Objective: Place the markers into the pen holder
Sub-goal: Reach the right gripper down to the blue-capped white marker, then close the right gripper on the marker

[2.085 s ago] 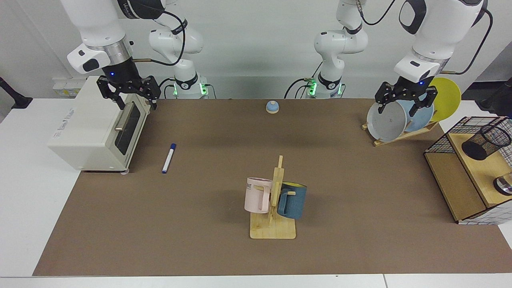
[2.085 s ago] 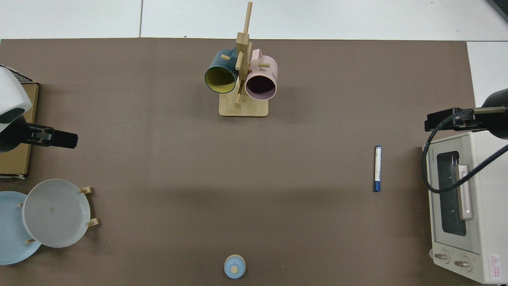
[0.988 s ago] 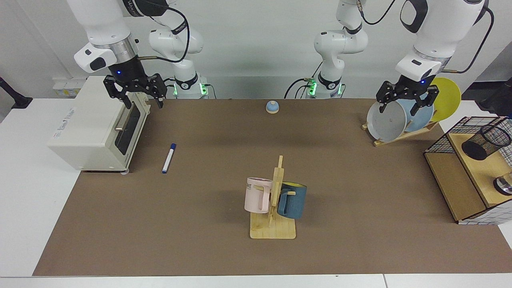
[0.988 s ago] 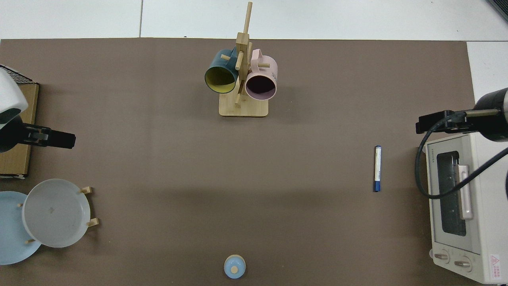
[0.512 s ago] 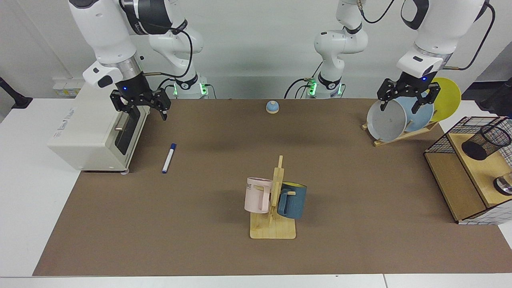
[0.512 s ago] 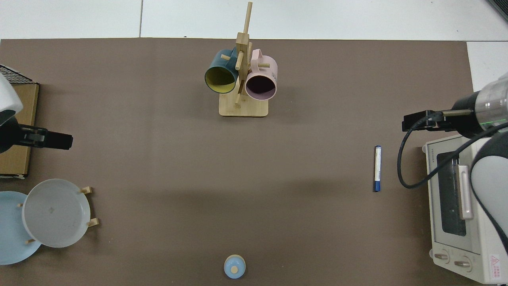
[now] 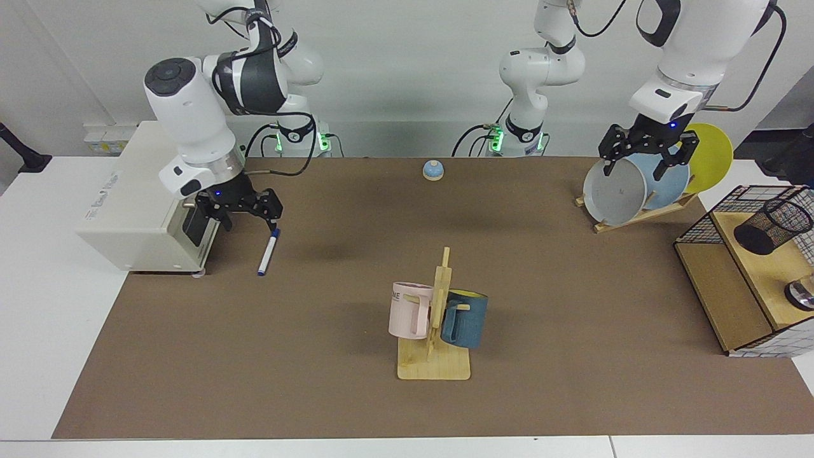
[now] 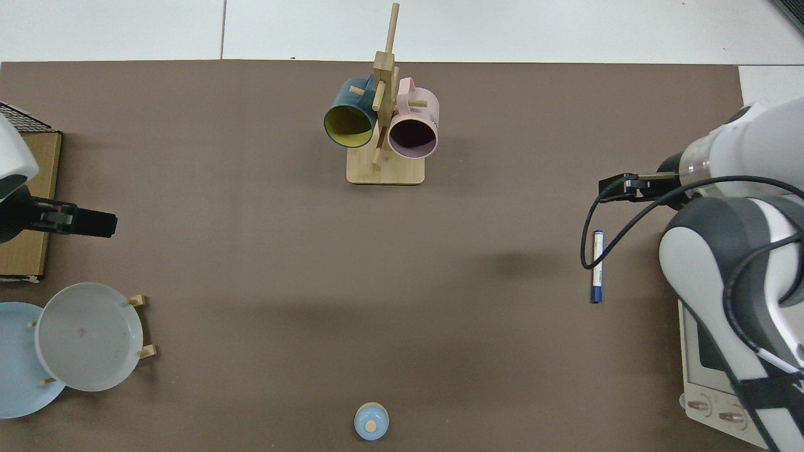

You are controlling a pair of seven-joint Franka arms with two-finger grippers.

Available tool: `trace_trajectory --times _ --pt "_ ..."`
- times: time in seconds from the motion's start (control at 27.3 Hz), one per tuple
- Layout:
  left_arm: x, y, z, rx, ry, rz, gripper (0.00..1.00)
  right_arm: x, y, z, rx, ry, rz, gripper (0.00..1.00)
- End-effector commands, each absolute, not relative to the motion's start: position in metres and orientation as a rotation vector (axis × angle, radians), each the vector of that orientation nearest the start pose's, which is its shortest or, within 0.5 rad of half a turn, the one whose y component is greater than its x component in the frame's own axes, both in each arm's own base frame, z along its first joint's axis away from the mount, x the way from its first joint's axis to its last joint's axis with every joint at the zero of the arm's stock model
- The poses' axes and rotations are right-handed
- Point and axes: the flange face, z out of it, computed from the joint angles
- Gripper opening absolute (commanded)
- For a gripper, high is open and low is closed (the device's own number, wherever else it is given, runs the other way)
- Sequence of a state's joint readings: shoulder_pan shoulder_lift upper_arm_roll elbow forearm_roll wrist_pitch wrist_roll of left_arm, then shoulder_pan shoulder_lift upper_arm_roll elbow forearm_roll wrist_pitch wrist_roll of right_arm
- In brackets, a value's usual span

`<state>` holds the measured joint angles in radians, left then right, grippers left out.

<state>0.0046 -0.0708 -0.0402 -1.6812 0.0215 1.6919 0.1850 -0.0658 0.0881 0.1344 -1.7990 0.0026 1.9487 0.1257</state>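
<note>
We see 1 white marker (image 7: 268, 252) with a blue cap lying flat on the brown mat (image 7: 356, 407), at about 9 o'clock from the mat's middle in the facing view. In the top view the same marker (image 8: 596, 267) lies at about 3 o'clock, just beside the toaster oven (image 7: 137, 203).

The right gripper (image 7: 248, 218) is still high above the marker, its 2 fingers spread apart and holding nothing; 1 fingertip overlaps the cap in the facing view, but is well above it.

The black mesh pen holder (image 7: 772, 226) sits well apart from the marker, at about 3 o'clock in the facing view, tilted on a wooden shelf inside a wire-sided rack (image 7: 731, 299). A shiny round metal object (image 7: 801, 294) rests just beside it at 5 o'clock.

The left gripper (image 7: 641, 164) waits above a grey plate (image 7: 613, 193) in a plate stand, fingers open and empty; blue and yellow plates stand behind it.

Near the mat's middle at 6 o'clock, a wooden mug tree (image 7: 435, 331) carries 1 pink mug (image 7: 409, 310) and 1 blue mug (image 7: 465, 319). A small blue bell (image 7: 432, 170) sits at 12 o'clock.
</note>
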Motion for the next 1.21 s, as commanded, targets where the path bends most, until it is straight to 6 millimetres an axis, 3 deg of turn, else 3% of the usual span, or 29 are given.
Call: trace_trajectory --times 0.0,0.44,0.8,1.06,1.17 --pt "0.537 -0.022 0.621 -3.09 0.364 -0.104 1.0 0.598 0.046 0.464 -3.141 0.129 -0.125 1.0" --pt "0.537 -0.022 0.61 -3.091 0.365 -0.083 1.0 0.591 0.033 0.384 -3.207 0.092 -0.024 1.0" --pt "0.536 -0.022 0.606 -3.092 0.365 -0.069 1.0 0.572 0.006 0.318 -3.197 0.142 0.035 1.0" --pt "0.535 -0.022 0.602 -3.093 0.368 -0.054 1.0 0.569 -0.015 0.29 -3.183 0.2 0.03 0.98" --pt "0.536 -0.022 0.602 -3.093 0.366 -0.052 1.0 0.569 -0.015 0.288 -3.182 0.214 0.037 0.88"
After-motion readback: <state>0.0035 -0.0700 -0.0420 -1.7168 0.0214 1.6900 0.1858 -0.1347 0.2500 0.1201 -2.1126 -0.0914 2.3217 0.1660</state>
